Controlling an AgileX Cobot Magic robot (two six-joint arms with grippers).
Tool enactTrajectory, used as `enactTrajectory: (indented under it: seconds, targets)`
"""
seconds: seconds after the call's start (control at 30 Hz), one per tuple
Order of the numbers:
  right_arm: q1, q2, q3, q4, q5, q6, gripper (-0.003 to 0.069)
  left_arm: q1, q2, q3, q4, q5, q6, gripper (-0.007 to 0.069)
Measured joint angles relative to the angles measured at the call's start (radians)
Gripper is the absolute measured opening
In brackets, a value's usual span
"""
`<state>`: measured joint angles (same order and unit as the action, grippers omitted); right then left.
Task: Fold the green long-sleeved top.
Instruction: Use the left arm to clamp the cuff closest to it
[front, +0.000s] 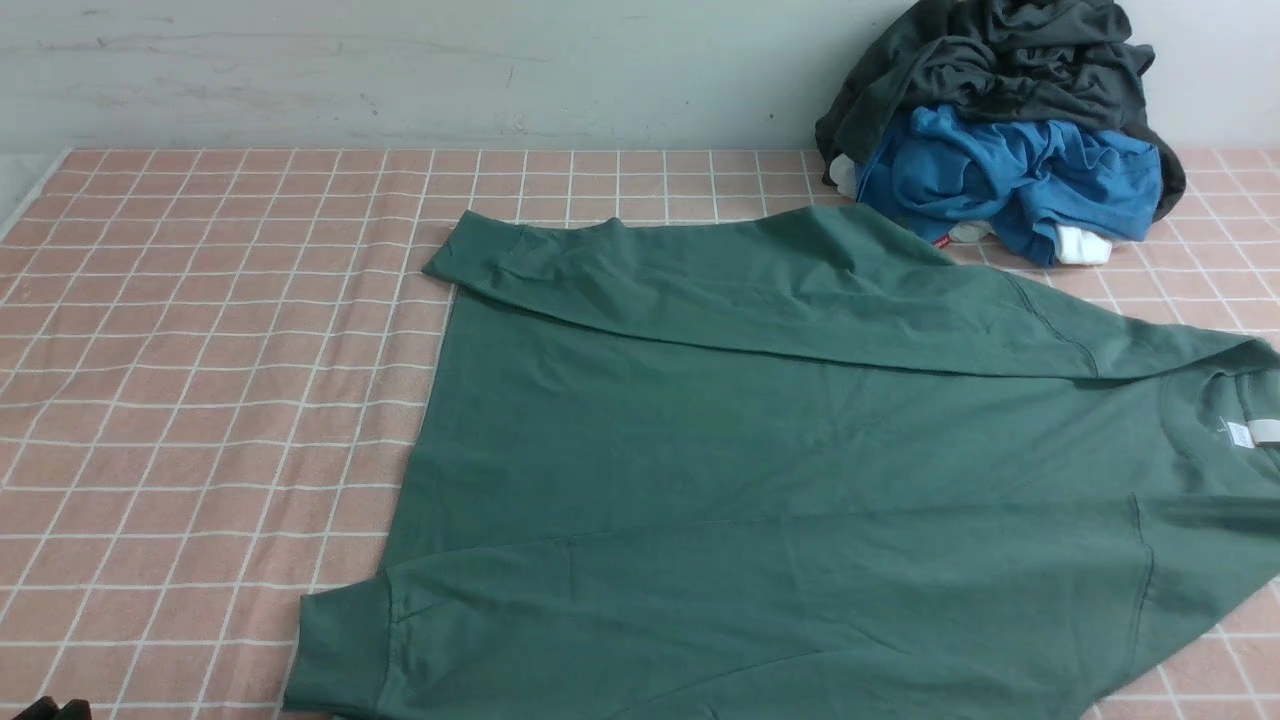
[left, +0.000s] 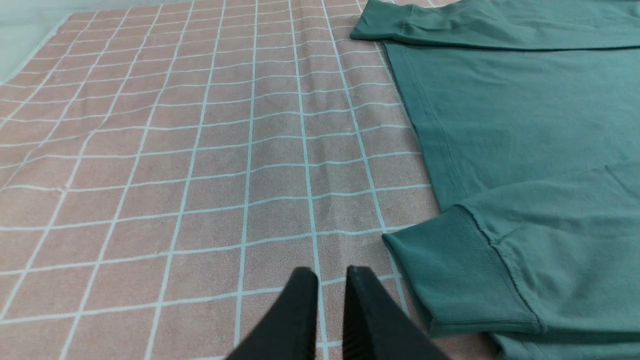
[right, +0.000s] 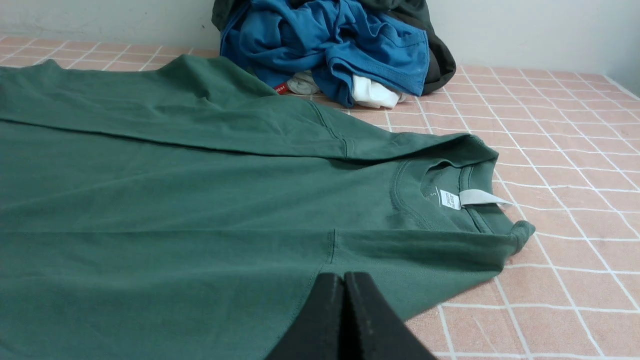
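green long-sleeved top (front: 760, 450): matte knit, flat, ribbed cuffs | left gripper (left: 330, 274): slightly apart | right gripper (right: 344, 276): together

This looks like a bare test bench for handling clothes. A pink checked cloth (front: 200, 350) covers the whole surface, which runs up to a plain, scuffed wall (front: 400, 70). One top (front: 750, 450) lies spread flat, with a pile of clothes (front: 1000, 130) heaped at the far right.
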<state>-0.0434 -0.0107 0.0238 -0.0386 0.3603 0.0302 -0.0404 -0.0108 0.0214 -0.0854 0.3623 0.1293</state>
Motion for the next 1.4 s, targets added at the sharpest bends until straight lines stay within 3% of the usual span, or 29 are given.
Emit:
enactTrajectory:
  seconds: [1.0,1.17,1.4]
  targets:
    - [0.0,0.0,0.0,0.0,0.0,0.0,-0.001,0.0,0.0,0.0,0.003,-0.01,0.001,0.0072]
    - [0.0,0.0,0.004,-0.008,-0.098,0.0,-0.001,0.0,0.0,0.009,0.003,-0.171,0.002,0.0072]
    - [0.0,0.0,0.005,-0.008,-0.579,0.049,-0.001,0.0,0.0,0.009,0.003,-0.606,0.001,0.0072]
